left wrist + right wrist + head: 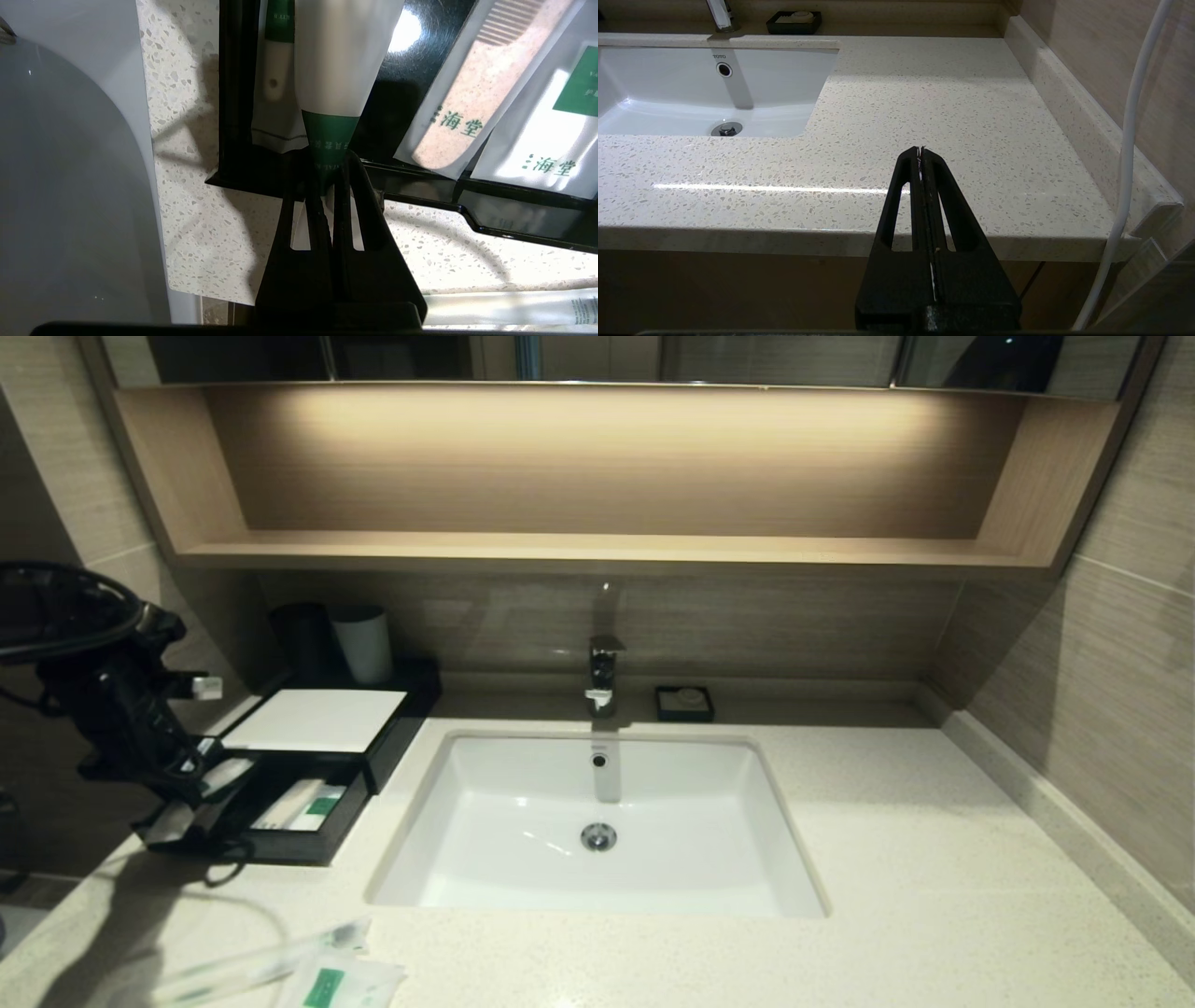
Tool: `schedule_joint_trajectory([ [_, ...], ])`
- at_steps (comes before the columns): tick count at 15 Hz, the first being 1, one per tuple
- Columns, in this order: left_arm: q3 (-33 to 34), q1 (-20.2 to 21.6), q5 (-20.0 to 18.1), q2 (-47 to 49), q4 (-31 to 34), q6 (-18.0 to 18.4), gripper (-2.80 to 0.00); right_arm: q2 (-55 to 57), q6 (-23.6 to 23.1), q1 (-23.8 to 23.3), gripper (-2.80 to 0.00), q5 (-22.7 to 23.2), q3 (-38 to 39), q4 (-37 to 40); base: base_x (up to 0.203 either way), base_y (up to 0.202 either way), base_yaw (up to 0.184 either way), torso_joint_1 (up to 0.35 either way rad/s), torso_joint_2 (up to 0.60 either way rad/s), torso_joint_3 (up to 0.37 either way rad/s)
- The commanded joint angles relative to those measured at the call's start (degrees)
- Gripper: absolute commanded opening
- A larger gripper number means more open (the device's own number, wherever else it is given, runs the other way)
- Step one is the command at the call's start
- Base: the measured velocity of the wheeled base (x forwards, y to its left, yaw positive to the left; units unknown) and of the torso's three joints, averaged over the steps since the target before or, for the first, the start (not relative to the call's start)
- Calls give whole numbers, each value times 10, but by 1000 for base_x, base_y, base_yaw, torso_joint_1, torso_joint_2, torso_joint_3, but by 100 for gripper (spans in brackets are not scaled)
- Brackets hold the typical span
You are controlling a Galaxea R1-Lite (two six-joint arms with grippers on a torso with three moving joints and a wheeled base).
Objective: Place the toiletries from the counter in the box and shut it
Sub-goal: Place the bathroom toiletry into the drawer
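The black box with its white top panel stands at the counter's back left, and its drawer is pulled out with several wrapped packets inside. My left gripper hangs at the drawer's near corner, shut on the green-labelled end of a white wrapped toiletry that reaches over the drawer. A long clear-wrapped stick and a small white sachet lie on the counter at the front left. My right gripper is shut and empty, above the counter's front edge on the right.
The white sink takes up the middle, with a faucet and a black soap dish behind it. A grey cup and a dark cup stand behind the box. A wooden shelf overhangs the back. A white cable hangs at the right.
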Motion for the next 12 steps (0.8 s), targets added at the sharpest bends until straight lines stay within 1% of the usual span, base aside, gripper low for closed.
schedule_joint_trajectory([
  [1, 0, -2, 0, 2, -6, 1, -280, -1, -1, 0, -280, 0, 1, 0, 0, 0, 0, 0, 0, 0],
  [5, 0, -3, -1, 6, -17, 1, -280, -1, 0, 0, -280, 0, 1, 0, 0, 0, 0, 0, 0, 0],
  [12, 0, -3, -2, 20, -54, -1, -280, -1, -1, 0, -280, 0, 1, 0, 0, 0, 0, 0, 0, 0],
])
